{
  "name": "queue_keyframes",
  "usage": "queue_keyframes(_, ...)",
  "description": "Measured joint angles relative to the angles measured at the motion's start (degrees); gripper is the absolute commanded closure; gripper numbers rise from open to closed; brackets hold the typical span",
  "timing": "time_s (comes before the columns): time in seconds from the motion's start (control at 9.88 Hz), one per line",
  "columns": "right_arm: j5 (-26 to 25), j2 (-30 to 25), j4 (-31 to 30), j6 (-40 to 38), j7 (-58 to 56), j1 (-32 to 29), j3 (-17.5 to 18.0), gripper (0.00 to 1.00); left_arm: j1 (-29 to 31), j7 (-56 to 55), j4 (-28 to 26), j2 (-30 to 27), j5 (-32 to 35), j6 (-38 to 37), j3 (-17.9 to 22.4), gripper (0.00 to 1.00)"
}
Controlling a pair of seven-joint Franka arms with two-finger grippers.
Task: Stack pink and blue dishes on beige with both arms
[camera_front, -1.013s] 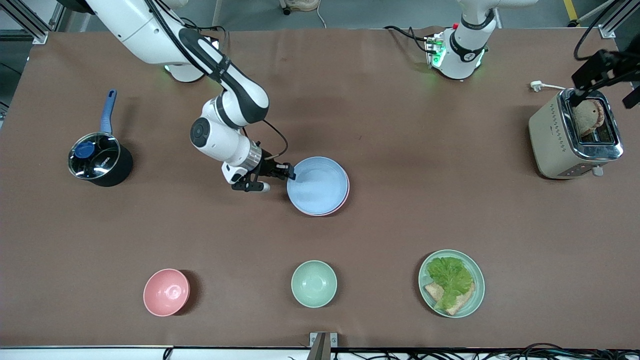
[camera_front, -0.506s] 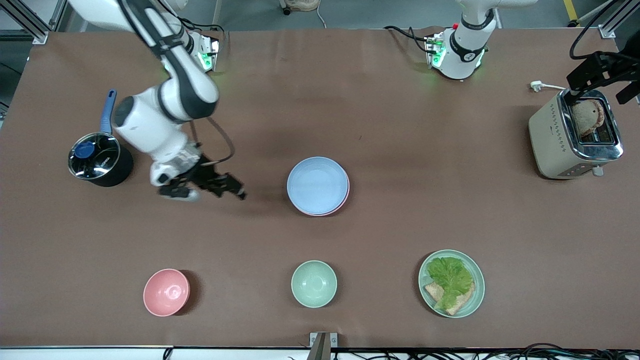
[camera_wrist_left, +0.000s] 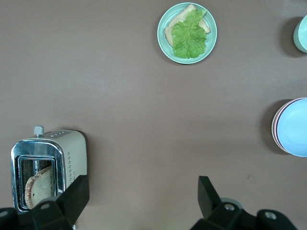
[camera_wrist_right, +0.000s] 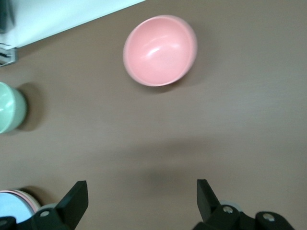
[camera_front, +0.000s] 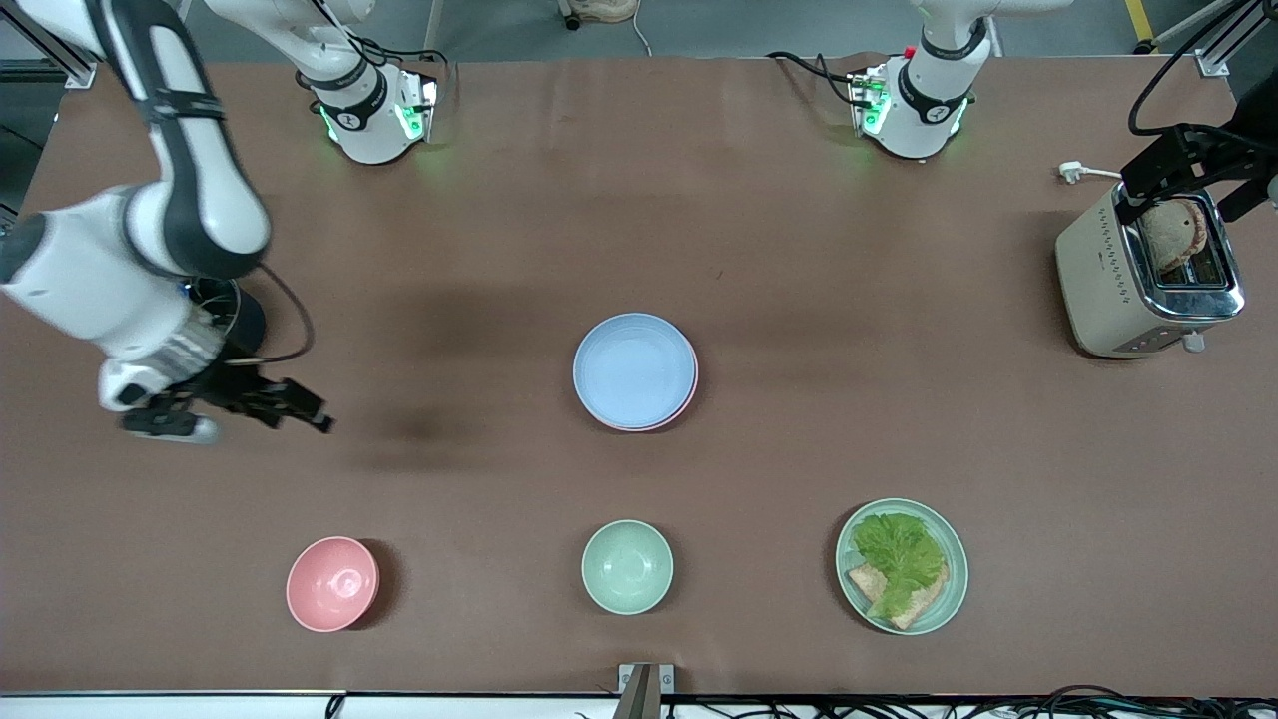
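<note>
My right gripper hangs in the air over bare table at the right arm's end, fingers spread wide, holding nothing and touching nothing. The blue plate sits mid-table, well apart from it toward the left arm's end, resting on the pink plate, of which only a thin edge shows; no beige plate can be made out beneath them. My left gripper waits high over the toaster, fingers likewise wide apart and empty, the stacked plates well off toward the table's middle.
</note>
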Motion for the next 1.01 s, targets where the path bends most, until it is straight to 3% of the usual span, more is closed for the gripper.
queue_keyframes(0.3, -6.07, -1.93, 12.11, -19.88, -0.03, -0.13, -5.35, 0.00, 0.14, 0.01, -0.16, 0.05, -2.99, -1.29, -0.05, 0.00)
queue_keyframes(0.61, -11.39, -3.86, 22.70, -38.64, 0.08, -0.23, -6.28, 0.00, 0.23, 0.11, -0.25, 0.13, -3.78, -1.30, -0.04, 0.00)
queue_keyframes(0.81, -12.99, -5.76, 26.76, -42.92, 0.26, -0.40, -6.29, 0.00, 0.38, 0.49, -0.26, 0.13, -2.82, -1.30, -0.03, 0.00)
queue_keyframes(1.01, -13.18, -10.13, 22.97, -41.62, 1.16, -0.43, -6.15, 0.00, 0.40, 0.75, -0.26, 0.12, -1.20, -1.32, -0.11, 0.00)
